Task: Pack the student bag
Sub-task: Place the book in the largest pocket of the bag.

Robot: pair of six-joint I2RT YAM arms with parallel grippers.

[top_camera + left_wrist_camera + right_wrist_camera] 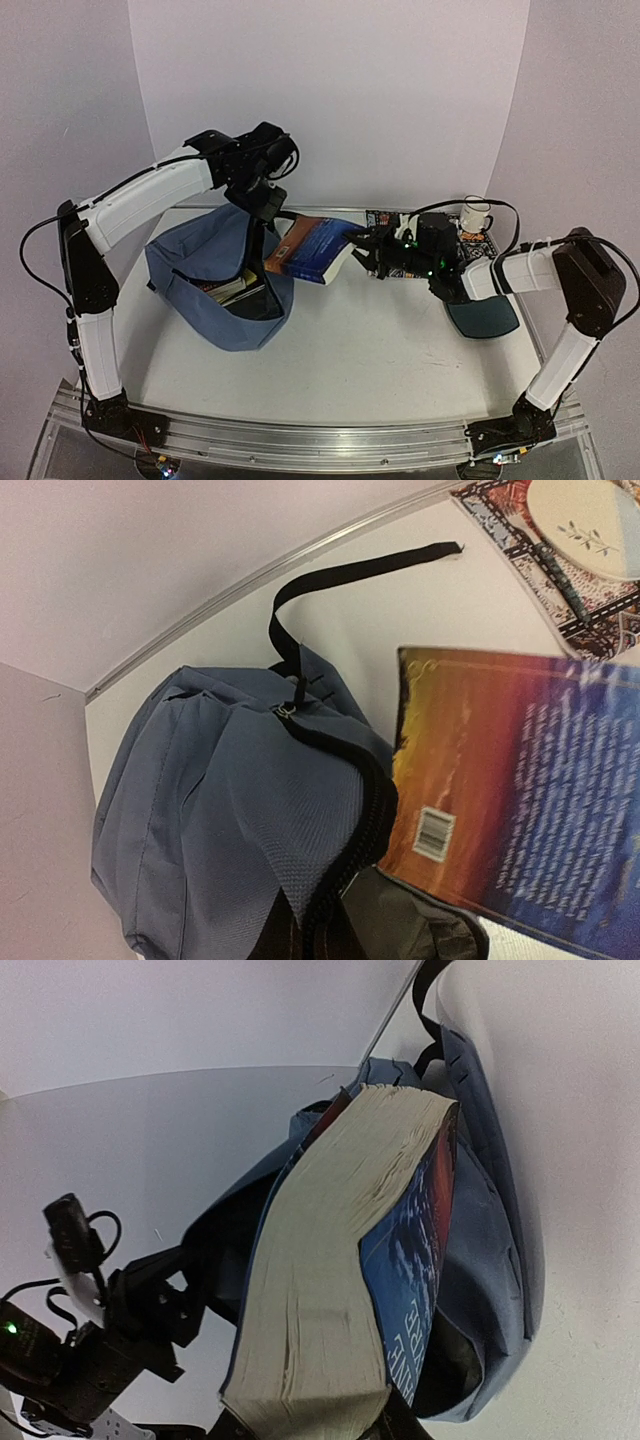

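The white table (380, 330) holds the student bag (190, 275) at nine o'clock, a patterned mat (383, 218) at one and a dark flat thing (487, 315) at three.

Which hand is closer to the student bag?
Left. The left hand is at the rim of the student bag; the right hand grips the outer end of the book.

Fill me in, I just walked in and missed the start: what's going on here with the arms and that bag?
The two arms are packing the student bag. The left gripper is shut at the bag's top edge, apparently pinching the fabric to hold the mouth open. The right gripper grips a thick paperback book by one end. The book's far end is at the opening, but most of it is outside. Inside the bag sit other books.
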